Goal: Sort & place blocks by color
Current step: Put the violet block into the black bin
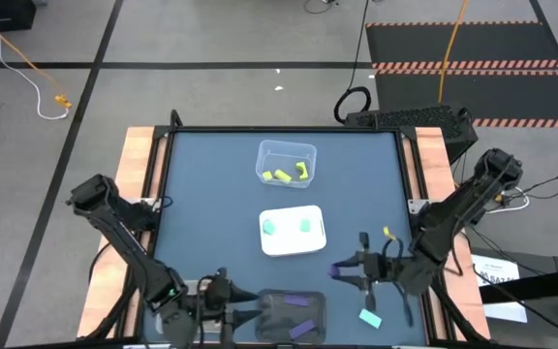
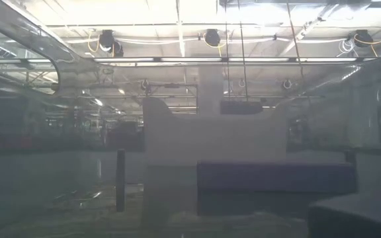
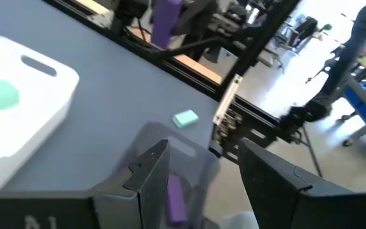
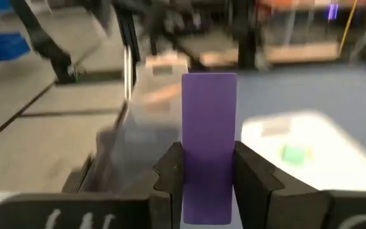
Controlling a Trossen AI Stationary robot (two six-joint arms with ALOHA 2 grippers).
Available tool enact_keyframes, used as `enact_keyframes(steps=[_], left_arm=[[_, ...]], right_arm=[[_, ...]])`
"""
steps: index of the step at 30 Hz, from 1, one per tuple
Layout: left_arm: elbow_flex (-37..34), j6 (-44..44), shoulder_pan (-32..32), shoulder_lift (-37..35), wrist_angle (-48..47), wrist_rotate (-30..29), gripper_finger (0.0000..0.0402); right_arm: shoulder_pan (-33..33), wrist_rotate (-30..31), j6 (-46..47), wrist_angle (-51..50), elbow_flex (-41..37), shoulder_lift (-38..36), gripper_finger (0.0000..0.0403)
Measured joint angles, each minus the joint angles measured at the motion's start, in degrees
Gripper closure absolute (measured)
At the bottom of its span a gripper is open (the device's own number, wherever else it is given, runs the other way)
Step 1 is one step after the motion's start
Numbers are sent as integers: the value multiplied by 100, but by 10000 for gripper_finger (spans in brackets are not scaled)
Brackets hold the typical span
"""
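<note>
My right gripper (image 1: 349, 272) is shut on a purple bar (image 4: 209, 127) and hovers right of the white tray (image 1: 293, 244), which holds two teal blocks (image 1: 270, 227). Several yellow-green blocks (image 1: 281, 175) lie in the clear tray (image 1: 286, 148) farther back. Two purple blocks (image 1: 294, 301) lie in the smoky clear tray (image 1: 292, 332) at the near edge. One teal block (image 1: 370, 318) rests on the mat. My left gripper (image 3: 196, 175) is open above the near tray's left end. My right gripper pinches the purple bar between its two fingers (image 4: 168, 175), by the bar's rear half (image 4: 209, 184). The fingers lie along the bar, reaching level from the table's right. The bar's free end (image 4: 209, 86) sticks out past the fingertips, and the bar is lifted clear of the table. My left gripper stands at the near tray's rim (image 3: 170, 137); I cannot tell whether it touches it.
The blue mat (image 1: 211, 194) has bare room left of the trays. A raised frame (image 1: 153, 184) borders the table's sides. The low view looks through the smoky tray wall, with a purple block (image 2: 273, 177) showing behind it. A person (image 3: 361, 44) stands in the room beyond.
</note>
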Motion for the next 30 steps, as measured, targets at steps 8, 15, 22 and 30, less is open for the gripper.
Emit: enact_keyframes(steps=[8,15,22,30], left_arm=[[0,631,499,0,158,0,215],[0,1242,753,0,477,169,215],[0,1246,801,0,494,256,215],[0,1280,798,2,452,258,215]], right_arm=[[-579,-754,-1762,1657,0,-2,321],[-707,-903,-1760,1667,0,11,321],[-689,-936,-1319,1741,9,264,321],[-566,-1466,-674,3082,9,1744,321]])
